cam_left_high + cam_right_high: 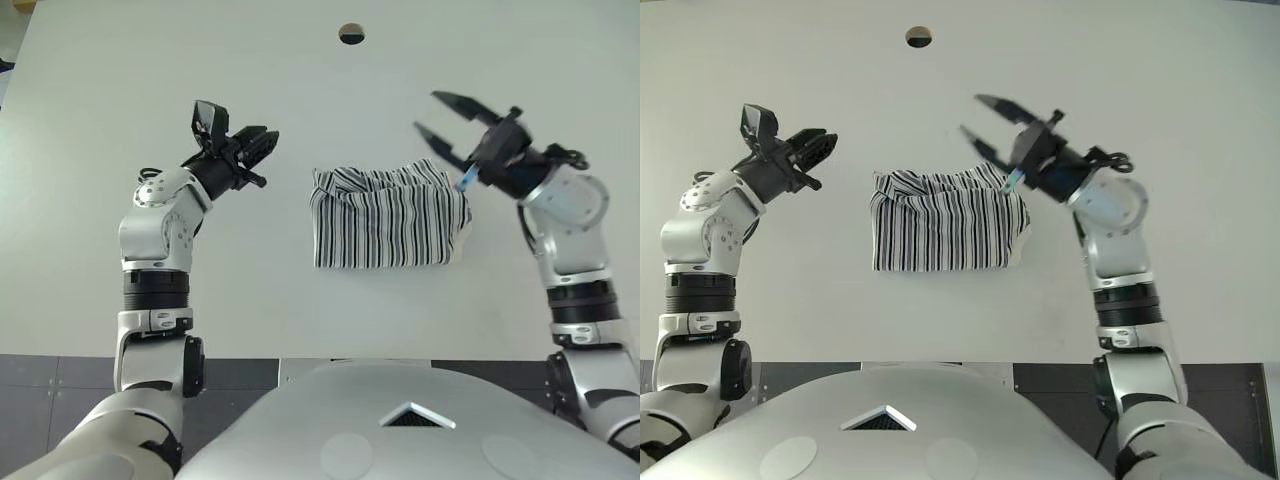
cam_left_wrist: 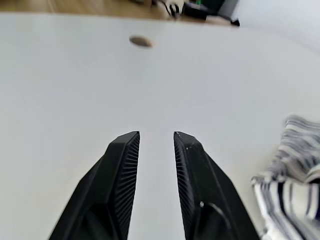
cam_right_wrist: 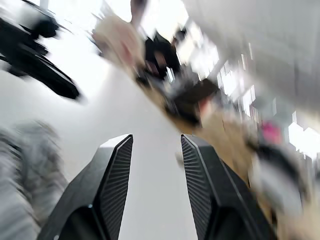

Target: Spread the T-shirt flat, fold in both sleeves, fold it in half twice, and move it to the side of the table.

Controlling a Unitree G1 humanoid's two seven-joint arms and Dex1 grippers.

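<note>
The folded T-shirt [image 1: 385, 218] lay mid-worktop [image 1: 120, 60], its long axis parallel to the near edge. The right claw [image 1: 428, 112], partly open and empty, hung just beside the shirt's far right corner, making it the nearer arm. The left claw [image 1: 266, 140], narrowly parted and empty, stood apart on the left-edge side.

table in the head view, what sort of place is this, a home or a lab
Probably a lab or office workroom, not a home: a large white table with a cable hole, wood-toned floor beyond, and blurred dark equipment behind.
</note>
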